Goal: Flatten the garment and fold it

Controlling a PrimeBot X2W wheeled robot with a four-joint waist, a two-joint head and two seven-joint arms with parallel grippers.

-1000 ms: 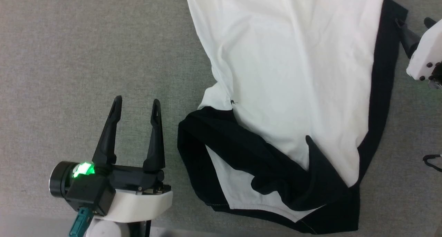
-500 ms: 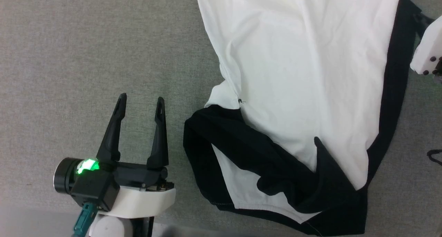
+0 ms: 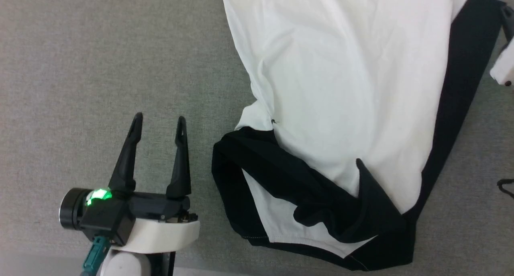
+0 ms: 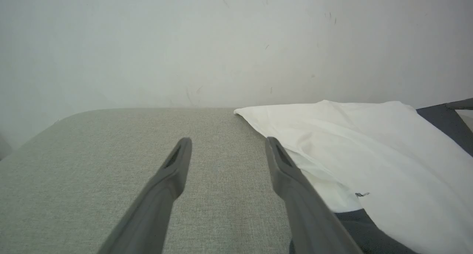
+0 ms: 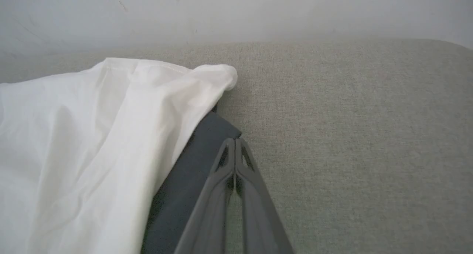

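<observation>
The garment [image 3: 341, 87] lies on the grey fabric surface, a white body with black sleeves. One black sleeve [image 3: 461, 87] runs along its right side, and the other [image 3: 281, 171] is bunched and folded over near the bottom. My right gripper [image 3: 506, 15] is at the far right edge. In the right wrist view its fingers [image 5: 234, 139] are pressed together on the corner of the black sleeve [image 5: 192, 165], beside the white cloth [image 5: 92, 135]. My left gripper [image 3: 159, 118] stands open on bare surface left of the garment. The white cloth [image 4: 369, 143] lies just right of its fingers [image 4: 228, 141].
The grey fabric surface [image 3: 100, 67] stretches wide to the left of the garment. A pale wall [image 4: 221, 43] rises behind its far edge. A small dark loop [image 3: 505, 185] lies at the right border.
My right gripper has shut on the black sleeve's corner and shifted toward the right edge, and the sleeve now lies wider. The left gripper holds still; the head view shifted slightly.
</observation>
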